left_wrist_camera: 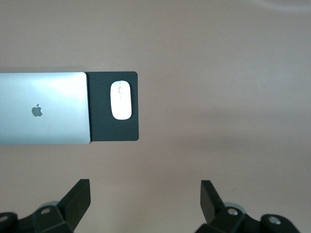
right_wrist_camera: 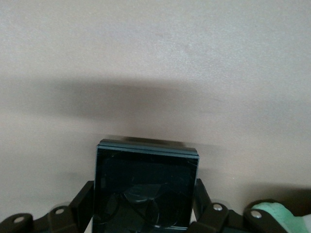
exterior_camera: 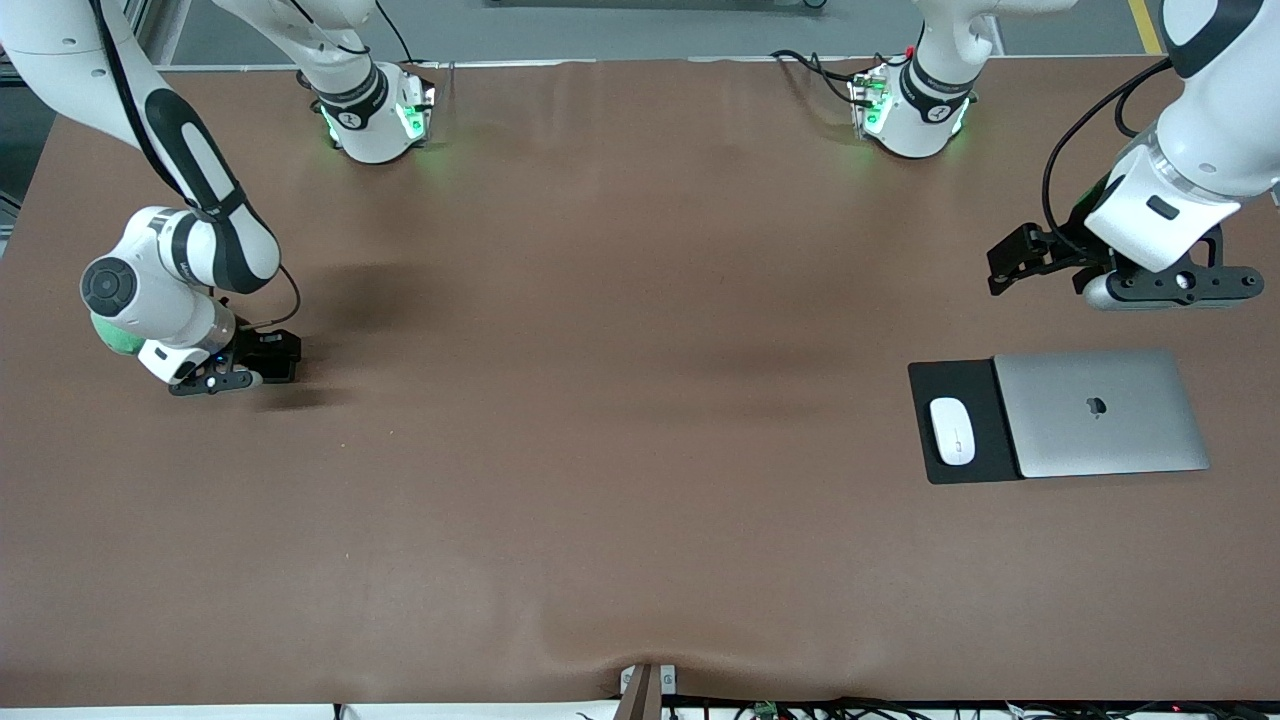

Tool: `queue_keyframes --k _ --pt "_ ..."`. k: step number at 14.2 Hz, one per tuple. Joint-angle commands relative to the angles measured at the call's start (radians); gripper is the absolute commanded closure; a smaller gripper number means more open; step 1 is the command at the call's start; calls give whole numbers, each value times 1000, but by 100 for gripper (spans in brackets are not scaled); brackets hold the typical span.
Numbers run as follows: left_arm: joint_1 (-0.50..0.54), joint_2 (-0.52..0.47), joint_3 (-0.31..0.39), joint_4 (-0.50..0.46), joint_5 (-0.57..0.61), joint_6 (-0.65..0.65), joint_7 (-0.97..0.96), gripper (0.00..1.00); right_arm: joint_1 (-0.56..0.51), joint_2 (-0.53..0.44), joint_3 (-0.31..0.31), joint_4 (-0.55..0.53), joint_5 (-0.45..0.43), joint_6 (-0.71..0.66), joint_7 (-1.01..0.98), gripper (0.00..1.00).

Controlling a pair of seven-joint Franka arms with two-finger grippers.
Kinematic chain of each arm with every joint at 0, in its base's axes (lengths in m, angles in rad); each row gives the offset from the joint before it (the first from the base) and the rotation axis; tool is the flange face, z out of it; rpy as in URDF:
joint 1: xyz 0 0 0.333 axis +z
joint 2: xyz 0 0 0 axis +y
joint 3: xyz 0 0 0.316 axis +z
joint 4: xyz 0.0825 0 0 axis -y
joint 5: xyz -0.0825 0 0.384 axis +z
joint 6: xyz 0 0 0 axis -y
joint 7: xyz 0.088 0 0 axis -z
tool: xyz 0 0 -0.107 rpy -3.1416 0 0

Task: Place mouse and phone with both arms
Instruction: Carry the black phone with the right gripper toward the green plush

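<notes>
Right tool grips the phone; left tool hangs open above the worktop.

The right tool (exterior_camera: pixel 262 362), low at the right arm's end of the brown worktop (exterior_camera: pixel 620 420), has its fingers closed against both sides of the black phone (right_wrist_camera: pixel 146 187). The left tool (exterior_camera: pixel 1010 262) hovers with fingers spread wide and nothing between them, near the white mouse (exterior_camera: pixel 952 431), which lies on a black mat (exterior_camera: pixel 955 385) just beside a closed silver laptop (exterior_camera: pixel 1100 412).
</notes>
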Motion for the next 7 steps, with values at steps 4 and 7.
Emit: queue_keyframes --k 4,7 --pt "3 12 -3 29 -3 -8 -1 0 -65 -9 16 -30 -4 14 17 74" --pt "1 13 -6 37 -2 -8 -16 0 -34 -9 16 -31 -4 5 86 67"
